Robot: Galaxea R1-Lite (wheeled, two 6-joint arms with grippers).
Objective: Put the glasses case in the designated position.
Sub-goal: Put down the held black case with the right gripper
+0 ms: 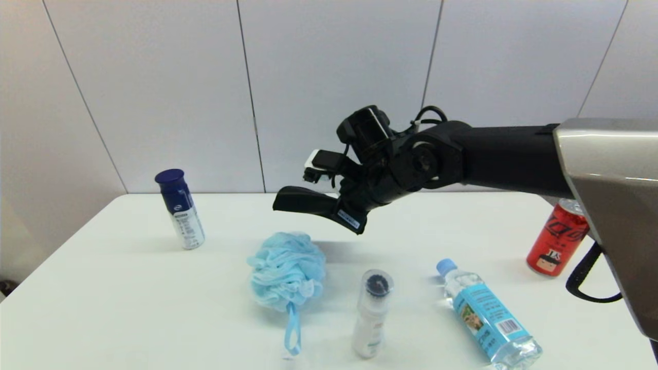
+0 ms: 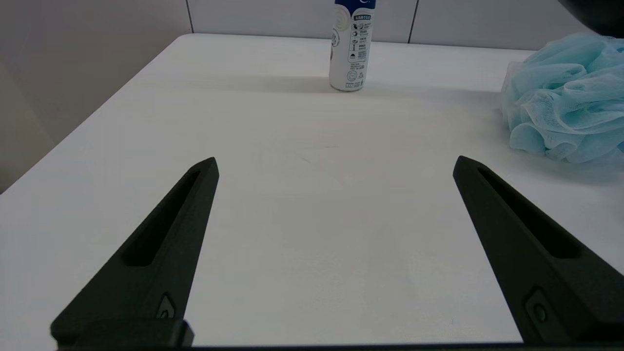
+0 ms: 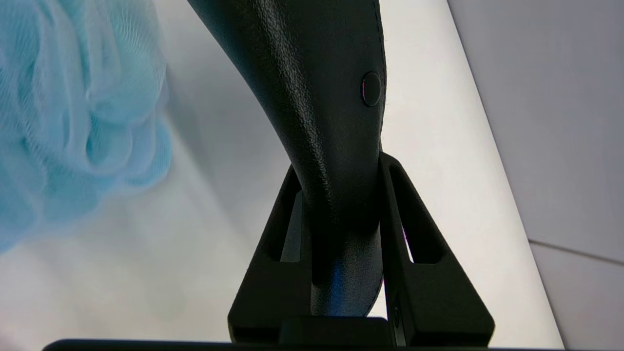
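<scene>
The glasses case [image 1: 300,201], matte black and oblong, hangs in the air above the back middle of the table, just over a blue mesh sponge. My right gripper [image 1: 343,209] is shut on one end of it, and the rest of the case sticks out to the left. From the right wrist camera the case [image 3: 321,97] rises between the two fingers [image 3: 273,253], which pinch it from both sides. My left gripper [image 2: 336,163] is open low over bare table, with nothing between its fingers; it does not show in the head view.
On the table [image 1: 128,308] stand a blue-capped spray can [image 1: 180,209] at the back left, the blue mesh sponge [image 1: 288,270], a white bottle with a black cap [image 1: 371,313] and a red can [image 1: 558,239]. A water bottle [image 1: 486,316] lies at the front right.
</scene>
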